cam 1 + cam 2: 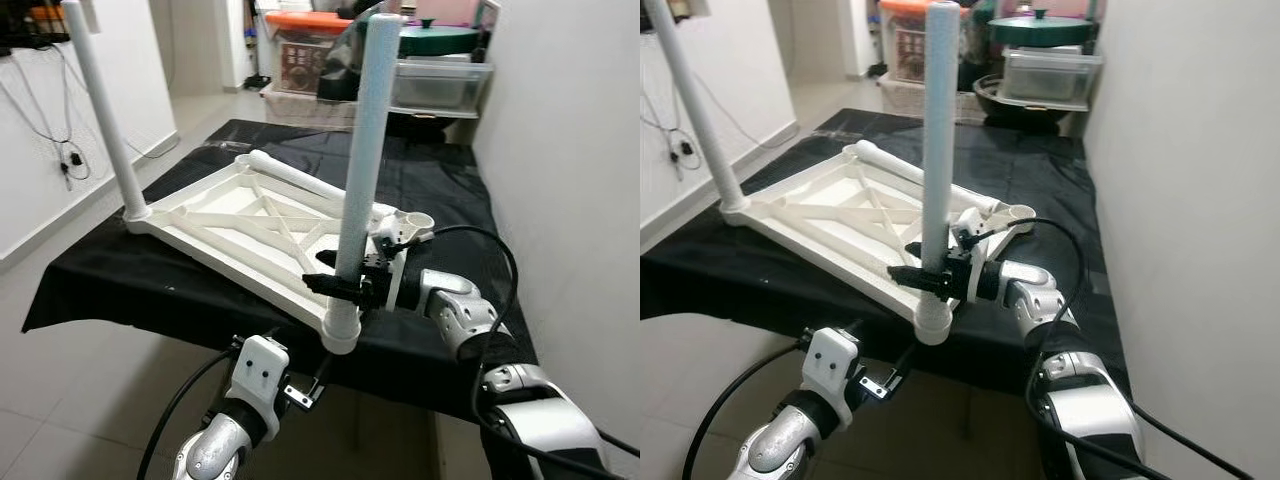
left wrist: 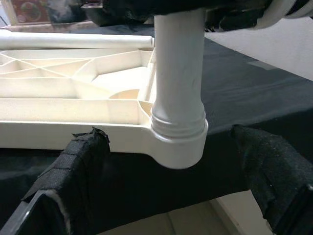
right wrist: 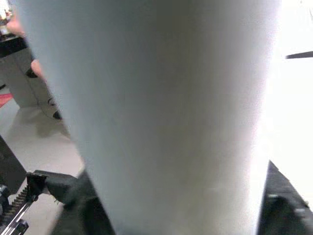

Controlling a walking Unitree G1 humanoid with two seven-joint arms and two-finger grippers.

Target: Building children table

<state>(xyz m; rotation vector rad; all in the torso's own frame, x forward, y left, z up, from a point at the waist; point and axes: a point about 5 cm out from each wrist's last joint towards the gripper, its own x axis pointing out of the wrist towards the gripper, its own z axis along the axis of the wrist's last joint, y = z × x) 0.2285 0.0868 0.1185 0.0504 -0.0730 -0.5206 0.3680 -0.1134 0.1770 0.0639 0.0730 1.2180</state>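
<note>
A white children's table top (image 1: pixel 240 225) lies upside down on a black-clothed table (image 1: pixel 120 290). One white leg (image 1: pixel 105 110) stands upright in its near left corner. Another leg (image 1: pixel 368 150) stands in the near right corner socket (image 2: pixel 178 142), and my right gripper (image 1: pixel 340 285) is shut on it partway up, well above the socket. That leg (image 3: pixel 161 112) is pressed close to the camera in the right wrist view. A third leg (image 1: pixel 300 178) lies loose along the top's far side. My left gripper (image 2: pixel 166 132) is held open in front of the table edge, its fingers (image 2: pixel 83 166) spread either side of the socket without touching it.
An empty corner socket (image 1: pixel 420 222) shows at the right of the table top. A white wall (image 1: pixel 570 150) runs close along the right. Storage boxes (image 1: pixel 440 80) and an orange-lidded bin (image 1: pixel 305 50) stand behind the table. Cables (image 1: pixel 65 150) hang on the left wall.
</note>
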